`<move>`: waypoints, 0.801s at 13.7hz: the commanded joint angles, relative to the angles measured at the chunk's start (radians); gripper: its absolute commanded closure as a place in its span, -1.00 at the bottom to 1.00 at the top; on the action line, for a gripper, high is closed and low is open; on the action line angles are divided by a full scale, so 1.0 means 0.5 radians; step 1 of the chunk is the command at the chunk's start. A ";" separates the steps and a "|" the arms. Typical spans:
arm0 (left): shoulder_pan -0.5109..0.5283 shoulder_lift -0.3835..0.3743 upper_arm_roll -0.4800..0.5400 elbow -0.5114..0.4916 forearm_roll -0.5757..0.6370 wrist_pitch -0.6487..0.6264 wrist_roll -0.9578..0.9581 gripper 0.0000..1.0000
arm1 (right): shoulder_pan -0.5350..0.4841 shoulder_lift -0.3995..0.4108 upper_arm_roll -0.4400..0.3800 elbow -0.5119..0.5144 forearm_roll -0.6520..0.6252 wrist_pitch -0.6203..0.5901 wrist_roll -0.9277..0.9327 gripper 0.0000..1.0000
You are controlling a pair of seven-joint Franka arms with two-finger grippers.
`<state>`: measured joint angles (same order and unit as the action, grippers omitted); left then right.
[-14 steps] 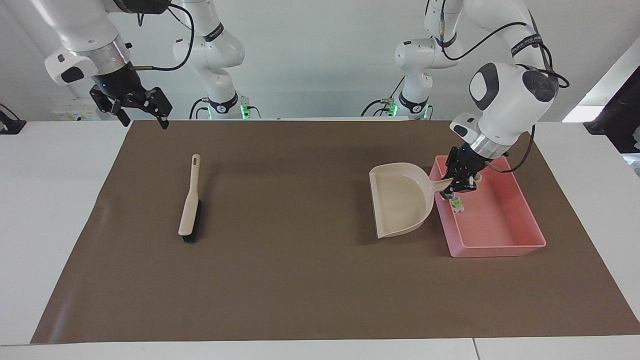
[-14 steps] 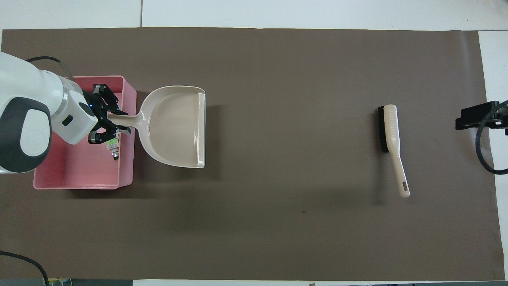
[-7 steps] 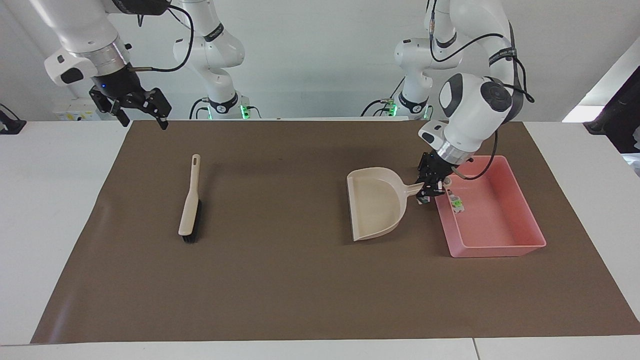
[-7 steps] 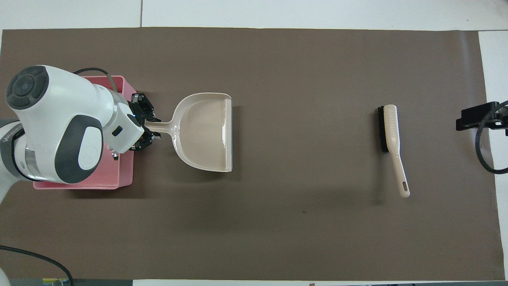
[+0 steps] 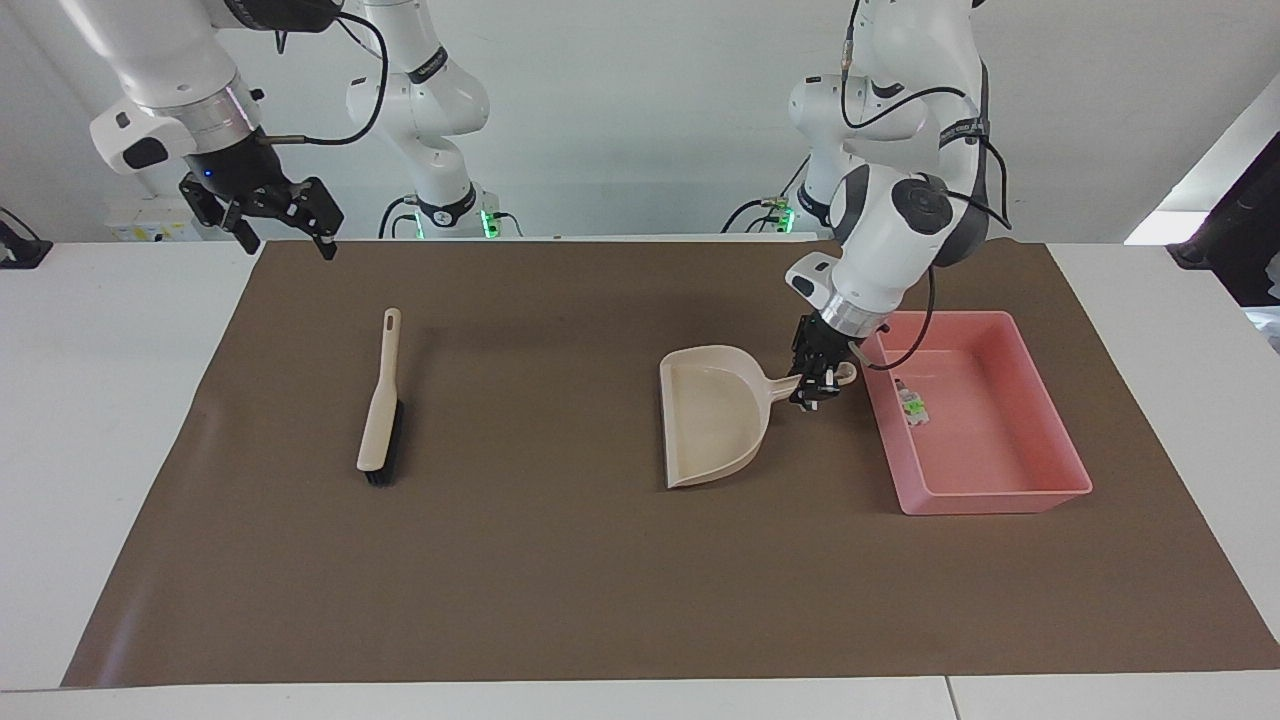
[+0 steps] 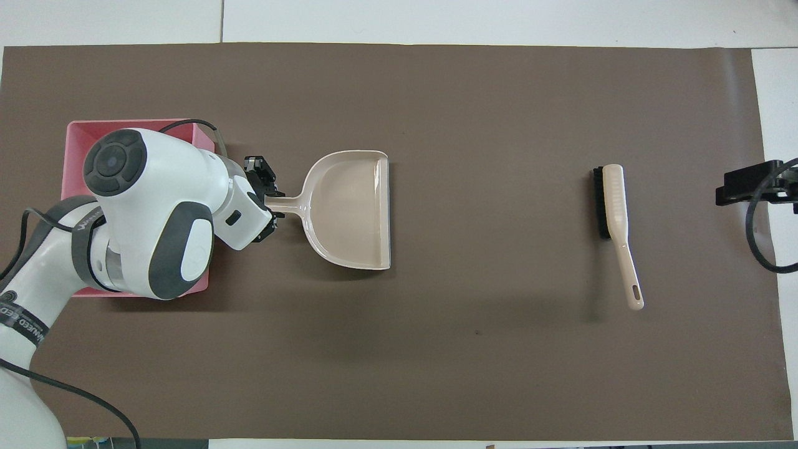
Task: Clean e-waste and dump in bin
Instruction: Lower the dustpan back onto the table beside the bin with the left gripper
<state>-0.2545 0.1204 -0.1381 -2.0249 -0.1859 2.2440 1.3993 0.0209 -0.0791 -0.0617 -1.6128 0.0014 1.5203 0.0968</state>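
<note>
Pulling emptied dustpan (image 5: 712, 413) away from bin (image 5: 1000, 495) w/ left pincer (image 5: 818, 378) clenched on handle, e-waste (image 5: 911, 407) now lying in bin, dump looking done; right pincer (image 5: 268, 215) waiting, splayed open, well apart from bin.

A white table (image 5: 110, 420) fills the scene, its top made of panels with thin seams showing along the edge away from the robots. A brown mat (image 5: 560, 560) covers most of it and lies flat, leaving white margins at both ends. The wall (image 5: 640, 110) past the table is plain white and evenly lit. A dark object (image 5: 1240, 240) stands at the room's edge by the left arm's end, beside a bright patch. Soft shadows fall on the mat.
</note>
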 commanded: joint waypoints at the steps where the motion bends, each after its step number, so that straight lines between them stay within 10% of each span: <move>1: -0.086 0.002 0.031 -0.055 -0.039 0.080 -0.056 1.00 | -0.008 -0.026 0.001 -0.029 -0.018 -0.013 -0.031 -1.00; 11: -0.102 0.032 0.031 -0.126 0.065 0.160 -0.047 1.00 | -0.008 -0.026 0.001 -0.029 -0.018 -0.013 -0.031 -1.00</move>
<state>-0.2867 0.1390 -0.1373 -2.0589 -0.1759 2.2876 1.3776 0.0209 -0.0791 -0.0617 -1.6129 0.0013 1.5203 0.0968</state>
